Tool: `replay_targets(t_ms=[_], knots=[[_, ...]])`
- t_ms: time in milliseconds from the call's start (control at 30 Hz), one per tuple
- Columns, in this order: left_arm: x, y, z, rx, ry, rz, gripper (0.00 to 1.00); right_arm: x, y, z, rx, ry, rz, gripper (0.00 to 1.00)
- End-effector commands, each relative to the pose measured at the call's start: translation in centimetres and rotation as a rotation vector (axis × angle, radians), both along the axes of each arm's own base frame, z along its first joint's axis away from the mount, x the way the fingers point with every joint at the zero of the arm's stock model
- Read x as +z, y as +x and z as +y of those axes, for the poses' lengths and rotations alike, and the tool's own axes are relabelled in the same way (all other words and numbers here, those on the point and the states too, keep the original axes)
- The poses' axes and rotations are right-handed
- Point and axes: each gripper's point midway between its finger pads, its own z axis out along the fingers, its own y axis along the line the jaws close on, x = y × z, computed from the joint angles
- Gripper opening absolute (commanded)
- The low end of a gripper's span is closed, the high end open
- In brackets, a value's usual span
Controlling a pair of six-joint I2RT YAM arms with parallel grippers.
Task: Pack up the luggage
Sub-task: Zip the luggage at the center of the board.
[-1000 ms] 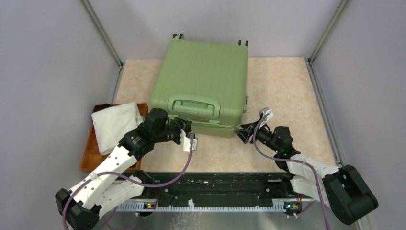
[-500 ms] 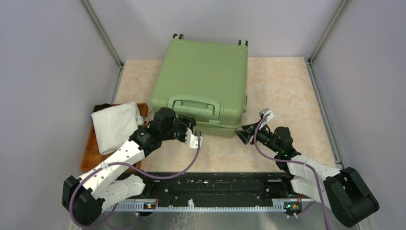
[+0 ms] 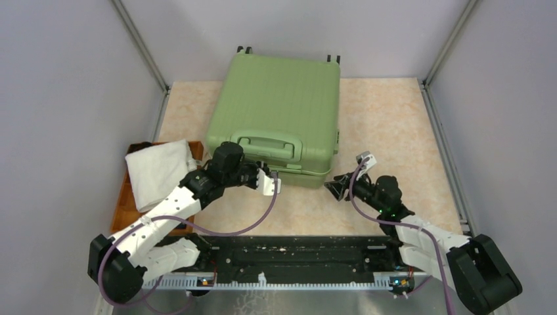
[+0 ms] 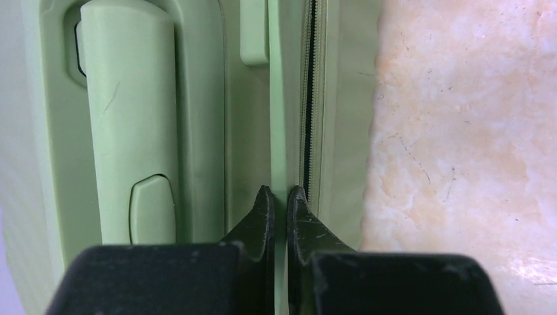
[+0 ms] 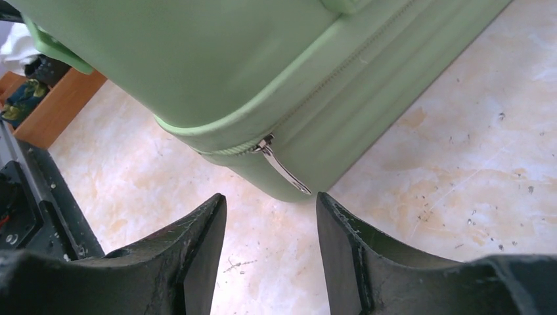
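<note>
The luggage (image 3: 282, 98) is a light-green ribbed suitcase lying closed on the table, its handle (image 3: 266, 144) facing the arms. My left gripper (image 3: 258, 168) is shut, its tips (image 4: 280, 193) pressed at the front seam between the handle (image 4: 128, 118) and the black zipper line (image 4: 307, 98). Only a thin green sliver shows between its fingers. My right gripper (image 3: 332, 186) stands open at the suitcase's near right corner. In the right wrist view the silver zipper pull (image 5: 282, 167) hangs just beyond the right gripper (image 5: 270, 200), not touched.
An orange-brown tray (image 3: 121, 210) left of the suitcase holds a folded white cloth (image 3: 157, 170). A black rail (image 3: 295, 252) runs along the near edge. Grey walls and metal posts close in the table on three sides.
My left gripper has moved only slightly at the suitcase's front seam, then shut. The right gripper has drawn back slightly from the corner.
</note>
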Motion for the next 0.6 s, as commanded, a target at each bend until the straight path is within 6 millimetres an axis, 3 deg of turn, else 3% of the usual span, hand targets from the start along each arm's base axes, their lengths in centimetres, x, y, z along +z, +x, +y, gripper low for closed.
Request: replay_targets(t_ms=[0, 167, 433, 567], knots=[[6.6, 1.7, -1.3, 0.010, -0.111, -0.118, 0.00, 0.2, 1.1, -0.1, -0.013, -0.043, -0.019, 0.54], [9.7, 1.8, -1.5, 0.012, -0.147, -0.143, 0.00, 0.0, 2.1, -0.4, -0.044, -0.065, -0.042, 0.58], [10.4, 1.3, -1.3, 0.010, -0.158, -0.142, 0.00, 1.9, 2.8, 0.5, -0.004, -0.049, -0.161, 0.51], [11.0, 1.8, -1.5, 0.012, -0.168, -0.167, 0.00, 2.4, 3.0, 0.9, 0.023, -0.059, -0.196, 0.43]])
